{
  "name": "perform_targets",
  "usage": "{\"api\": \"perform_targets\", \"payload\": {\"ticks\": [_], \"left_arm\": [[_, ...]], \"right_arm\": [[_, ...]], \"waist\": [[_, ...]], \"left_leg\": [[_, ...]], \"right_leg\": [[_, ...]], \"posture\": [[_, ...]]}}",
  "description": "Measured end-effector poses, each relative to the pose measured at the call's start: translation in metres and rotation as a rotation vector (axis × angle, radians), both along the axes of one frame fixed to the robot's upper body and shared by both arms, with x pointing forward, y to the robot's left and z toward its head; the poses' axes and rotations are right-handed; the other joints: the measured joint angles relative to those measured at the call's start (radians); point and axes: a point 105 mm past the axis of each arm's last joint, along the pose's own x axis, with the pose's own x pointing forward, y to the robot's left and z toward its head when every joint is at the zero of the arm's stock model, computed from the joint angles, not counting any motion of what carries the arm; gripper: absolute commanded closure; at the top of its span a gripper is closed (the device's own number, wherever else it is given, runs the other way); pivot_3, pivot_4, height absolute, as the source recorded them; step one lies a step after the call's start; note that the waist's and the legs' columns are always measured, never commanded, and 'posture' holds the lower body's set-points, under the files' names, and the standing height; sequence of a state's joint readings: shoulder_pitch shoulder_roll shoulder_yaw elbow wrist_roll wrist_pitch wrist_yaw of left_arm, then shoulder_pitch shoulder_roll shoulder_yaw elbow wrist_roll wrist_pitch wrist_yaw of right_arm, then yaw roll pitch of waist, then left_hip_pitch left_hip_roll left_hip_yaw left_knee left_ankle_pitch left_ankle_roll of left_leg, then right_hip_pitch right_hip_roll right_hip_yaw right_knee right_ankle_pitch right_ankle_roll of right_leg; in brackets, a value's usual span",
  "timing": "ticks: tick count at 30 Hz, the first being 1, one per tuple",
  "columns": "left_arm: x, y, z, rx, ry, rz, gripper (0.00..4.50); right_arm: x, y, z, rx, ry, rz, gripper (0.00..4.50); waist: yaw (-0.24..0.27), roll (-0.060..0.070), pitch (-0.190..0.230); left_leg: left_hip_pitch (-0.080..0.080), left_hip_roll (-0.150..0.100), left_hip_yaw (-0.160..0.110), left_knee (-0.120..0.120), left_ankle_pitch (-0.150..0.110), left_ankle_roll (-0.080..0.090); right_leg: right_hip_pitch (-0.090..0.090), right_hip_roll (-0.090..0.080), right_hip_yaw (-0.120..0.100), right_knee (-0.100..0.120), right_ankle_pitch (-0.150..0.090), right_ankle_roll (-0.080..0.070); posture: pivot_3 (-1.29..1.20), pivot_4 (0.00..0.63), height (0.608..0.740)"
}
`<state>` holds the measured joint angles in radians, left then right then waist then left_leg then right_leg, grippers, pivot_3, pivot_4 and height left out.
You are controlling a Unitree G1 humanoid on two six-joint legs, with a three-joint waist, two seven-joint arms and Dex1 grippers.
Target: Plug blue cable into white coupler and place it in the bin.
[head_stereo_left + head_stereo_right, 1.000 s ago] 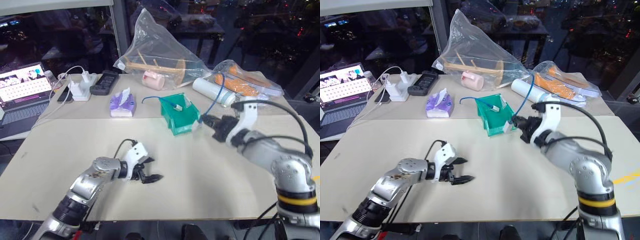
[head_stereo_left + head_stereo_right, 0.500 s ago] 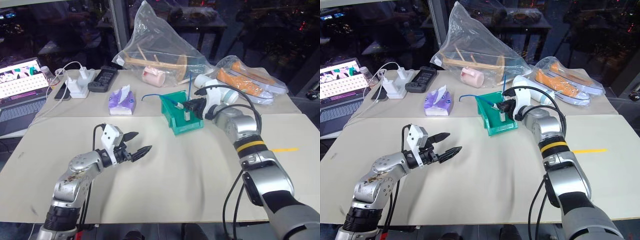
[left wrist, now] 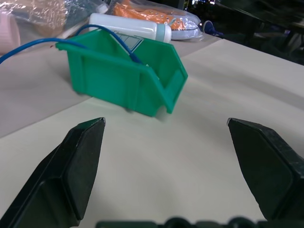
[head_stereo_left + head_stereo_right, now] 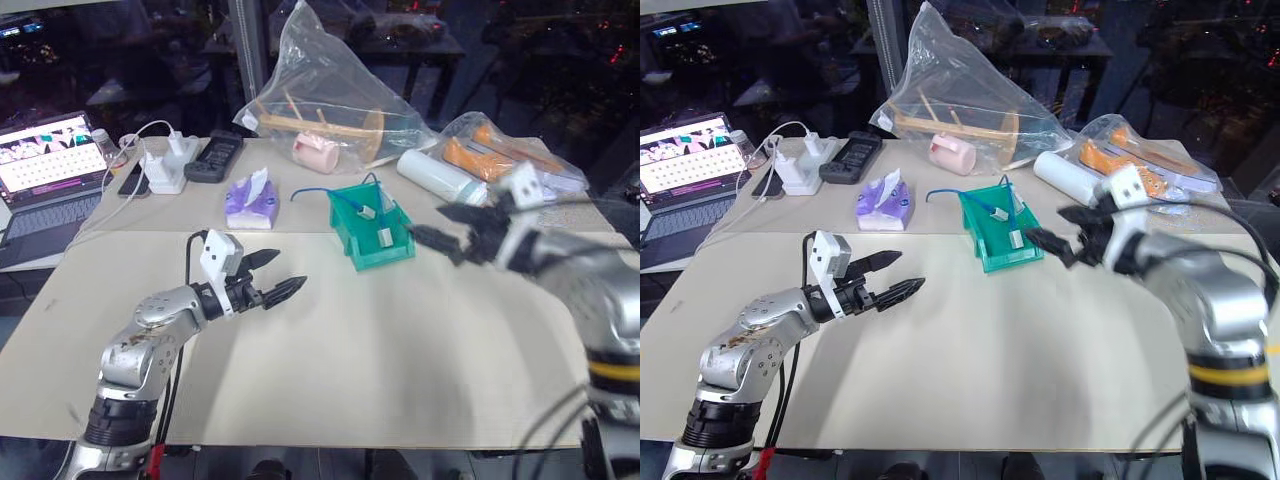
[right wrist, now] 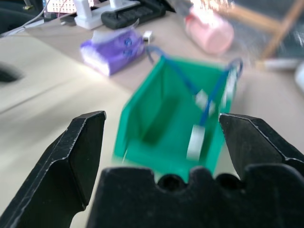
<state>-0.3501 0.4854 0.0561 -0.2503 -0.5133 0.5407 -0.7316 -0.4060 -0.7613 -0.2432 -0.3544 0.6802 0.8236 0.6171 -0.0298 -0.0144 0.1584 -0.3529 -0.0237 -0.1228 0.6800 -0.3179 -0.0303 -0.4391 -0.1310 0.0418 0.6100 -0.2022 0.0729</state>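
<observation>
The teal-green bin [image 4: 388, 257] stands mid-table. Inside it the blue cable [image 5: 216, 92] runs down to the white coupler [image 5: 194, 141], which rests against the bin's inner wall [image 4: 385, 237]. My right gripper [image 4: 432, 225] hovers just right of the bin, open and empty, fingers pointing at it. In the right wrist view the bin [image 5: 137, 114] sits between the spread fingers. My left gripper [image 4: 288, 270] is open and empty above the table, left of the bin and pointing toward it. The left wrist view has the bin [image 3: 109, 80] beyond the open fingers.
A second blue cable [image 4: 303, 192] with its own white end trails over the bin's far rim. Behind are a purple tissue pack [image 4: 248, 203], white charger [image 4: 165, 172], black device [image 4: 212, 160], laptop [image 4: 45, 165], clear bags [image 4: 330, 95], pink cup [image 4: 313, 152] and white bottle [image 4: 440, 172].
My right gripper carried the cable and coupler over the bin, opened, and drew back to the right; they now lie in the bin. My left gripper rose off the table.
</observation>
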Motion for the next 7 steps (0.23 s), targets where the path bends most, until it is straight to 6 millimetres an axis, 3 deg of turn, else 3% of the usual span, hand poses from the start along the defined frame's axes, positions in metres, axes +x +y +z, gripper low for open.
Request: {"api": "perform_targets", "payload": {"ticks": [3,5,7], "left_arm": [[0.006,0.005,-0.007,0.058,-0.007,0.048,0.08],[0.011,0.013,-0.013,0.098,-0.002,0.089,0.08],[0.015,0.014,-0.018,0.109,0.000,0.108,0.08]], "right_arm": [[-0.028,-0.018,-0.034,-0.024,0.015,-0.112,0.06],[-0.035,-0.023,-0.058,-0.002,0.065,-0.174,0.06],[-0.035,-0.027,-0.063,0.003,0.036,-0.234,0.06]], "waist": [[0.003,-0.001,0.000],[-0.001,-0.001,0.000],[-0.006,0.000,0.000]], "left_leg": [[0.004,0.000,0.000,0.000,-0.002,0.005],[0.006,0.000,0.003,0.001,-0.001,0.003],[0.008,0.000,0.004,0.002,0.000,0.002]], "right_leg": [[0.002,0.001,0.000,0.001,0.000,0.000],[0.002,0.001,0.004,0.001,0.002,-0.001],[0.004,0.001,0.005,0.000,0.005,-0.001]], "posture": [[0.00,0.150,0.740],[0.00,0.150,0.740],[0.00,0.150,0.740]]}}
